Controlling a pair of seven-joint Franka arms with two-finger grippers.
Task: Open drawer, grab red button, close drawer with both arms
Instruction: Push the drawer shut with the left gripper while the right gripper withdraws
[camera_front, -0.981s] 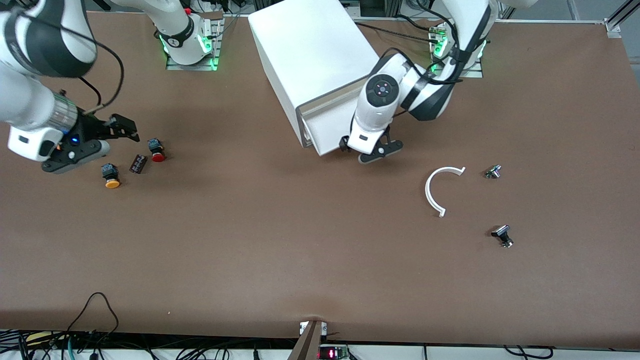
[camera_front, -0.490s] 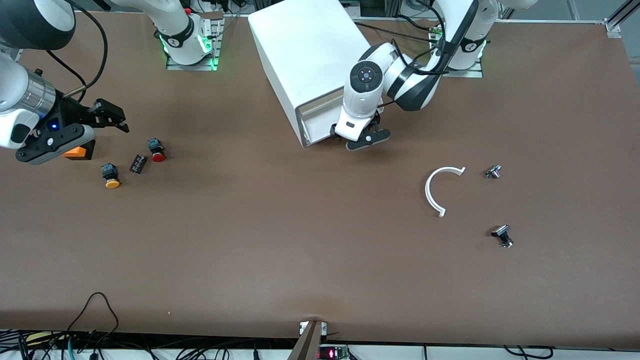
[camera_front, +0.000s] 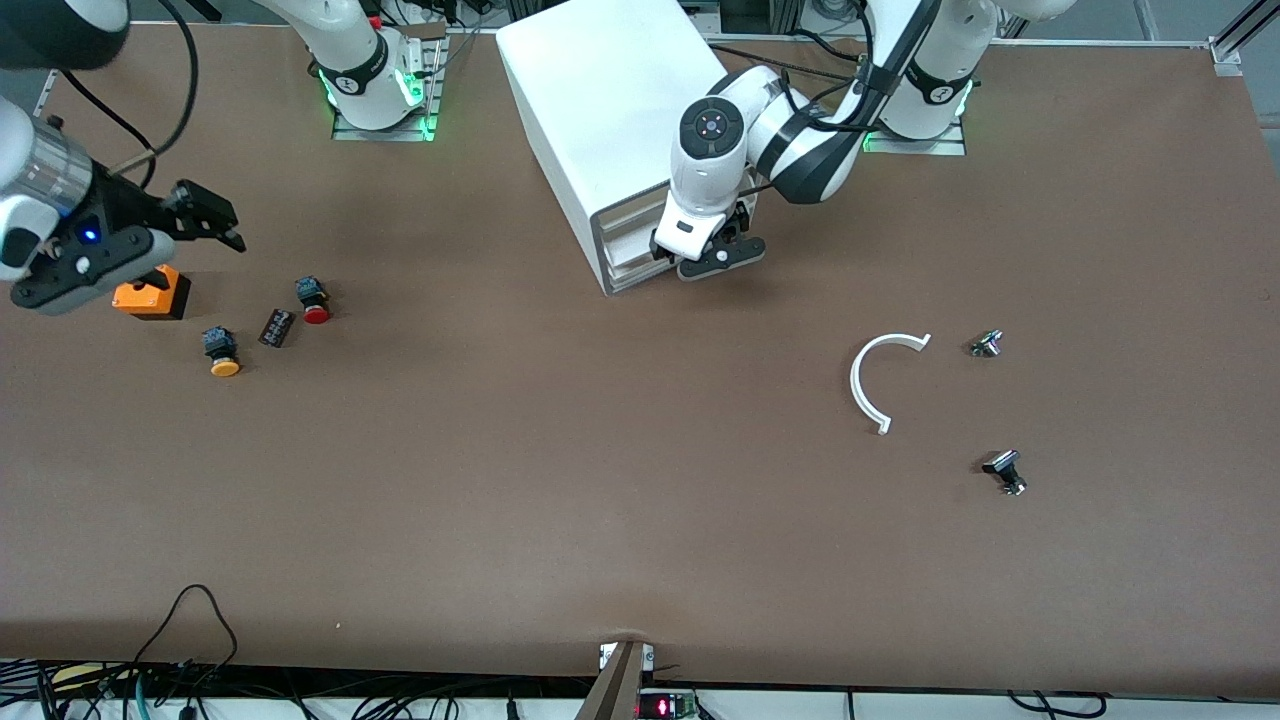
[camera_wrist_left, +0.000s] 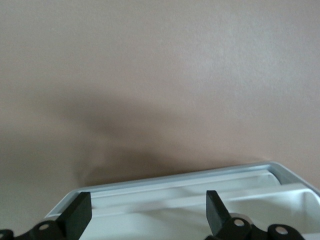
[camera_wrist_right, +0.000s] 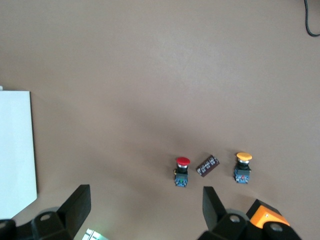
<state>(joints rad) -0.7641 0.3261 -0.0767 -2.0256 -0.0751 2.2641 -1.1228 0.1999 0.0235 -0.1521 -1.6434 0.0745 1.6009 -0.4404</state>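
The white cabinet (camera_front: 620, 110) stands near the arms' bases, and its drawer (camera_front: 628, 248) sits about flush with the cabinet front. My left gripper (camera_front: 700, 260) is open and empty right at that front; the left wrist view shows the drawer rims (camera_wrist_left: 190, 192) between its spread fingers (camera_wrist_left: 77, 215). The red-capped button (camera_front: 315, 300) stands on the table toward the right arm's end, also in the right wrist view (camera_wrist_right: 182, 171). My right gripper (camera_front: 215, 222) is open and empty, raised over the table beside the button, which lies past its fingertips (camera_wrist_right: 212, 205).
A yellow-capped button (camera_front: 221, 352), a small dark chip (camera_front: 276, 327) and an orange box (camera_front: 150, 292) lie beside the red button. A white curved piece (camera_front: 880, 380) and two small metal parts (camera_front: 986, 343) (camera_front: 1005, 472) lie toward the left arm's end.
The left gripper moved toward the cabinet and the drawer slid in from partly out to flush. The right gripper rose and drew away from the buttons, uncovering the orange box.
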